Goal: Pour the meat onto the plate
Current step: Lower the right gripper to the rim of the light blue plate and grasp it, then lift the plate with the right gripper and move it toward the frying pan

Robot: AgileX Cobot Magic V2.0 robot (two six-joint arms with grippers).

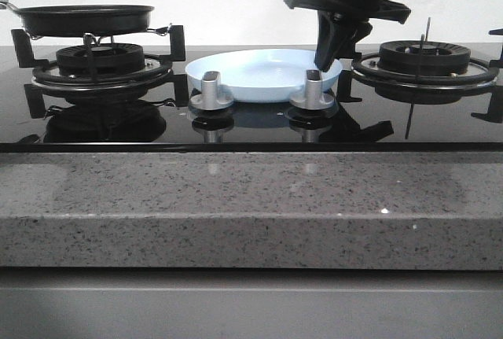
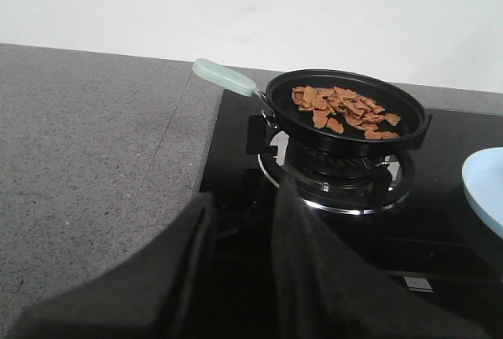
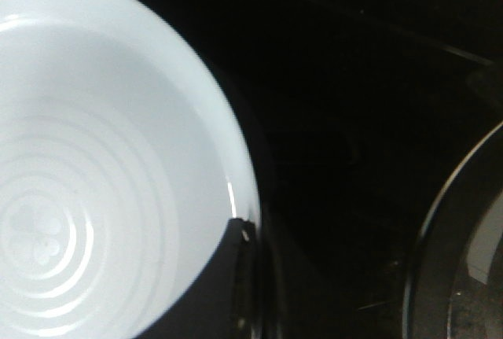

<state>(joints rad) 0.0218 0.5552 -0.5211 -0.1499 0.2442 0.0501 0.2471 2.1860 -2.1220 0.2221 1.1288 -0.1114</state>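
Straddling the plate (image 3: 94,158) rim, the right gripper (image 1: 332,57) had one finger (image 3: 228,276) inside the rim, the jaws seemingly closed on it, probably to steady the plate for pouring; the plate sat bare between the burners; the left gripper (image 2: 244,276) hung mostly shut and empty, short of the pan (image 2: 346,123); the meat (image 2: 342,108) lay in that pan, unpoured.

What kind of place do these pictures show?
Most likely a kitchen, or a mock-up of one. A black glass gas hob with ringed burners is set in a speckled stone counter, and a frying pan of meat sits on one burner.
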